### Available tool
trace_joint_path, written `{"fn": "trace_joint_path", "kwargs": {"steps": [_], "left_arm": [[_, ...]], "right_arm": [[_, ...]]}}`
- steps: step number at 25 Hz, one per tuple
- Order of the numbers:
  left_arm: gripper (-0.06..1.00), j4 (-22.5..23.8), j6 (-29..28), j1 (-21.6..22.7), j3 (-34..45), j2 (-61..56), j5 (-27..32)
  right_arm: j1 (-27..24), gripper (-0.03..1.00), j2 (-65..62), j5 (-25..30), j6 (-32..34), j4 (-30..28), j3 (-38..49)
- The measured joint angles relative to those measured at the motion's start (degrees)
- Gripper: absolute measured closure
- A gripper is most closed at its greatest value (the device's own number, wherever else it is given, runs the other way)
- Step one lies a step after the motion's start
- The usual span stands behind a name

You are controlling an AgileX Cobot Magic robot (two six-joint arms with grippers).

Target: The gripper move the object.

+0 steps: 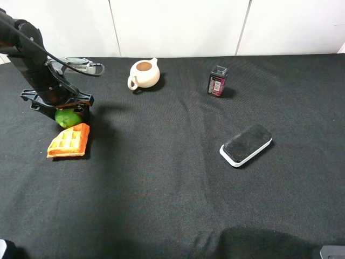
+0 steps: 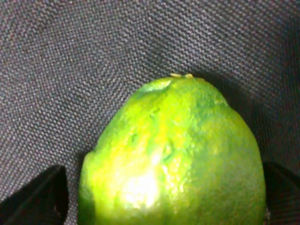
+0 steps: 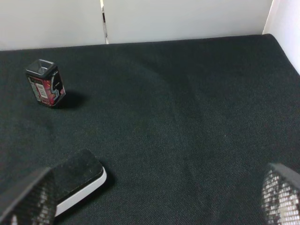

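The glossy green lime (image 1: 67, 118) lies on the black cloth at the far left, touching the far edge of the orange waffle piece (image 1: 69, 141). My left gripper (image 1: 69, 112) reaches down over it, a dark finger on each side. In the left wrist view the lime (image 2: 173, 154) fills the space between the fingers (image 2: 40, 197), which stand open at its sides. My right gripper (image 3: 154, 197) is open and empty above the cloth near the front right, its fingertips (image 3: 28, 194) wide apart.
A cream teapot (image 1: 144, 74) stands at the back, left of centre. A small dark jar with a red label (image 1: 217, 81) (image 3: 46, 83) is at the back right. A black and white flat block (image 1: 246, 144) (image 3: 77, 180) lies right of centre.
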Motion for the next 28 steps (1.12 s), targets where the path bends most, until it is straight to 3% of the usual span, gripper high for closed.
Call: {"fn": "trace_joint_path", "kwargs": {"steps": [12,28], "left_arm": [[0.15,-0.06,-0.02,0.00,0.00,-5.13,1.45],[0.15,0.00,-0.02,0.00,0.02,-20.31,6.11]], "right_arm": [[0.00,0.31,0.00,0.00,0.00,0.00,0.00],[0.00,0.31,0.00,0.00,0.00,0.00,0.00]]}}
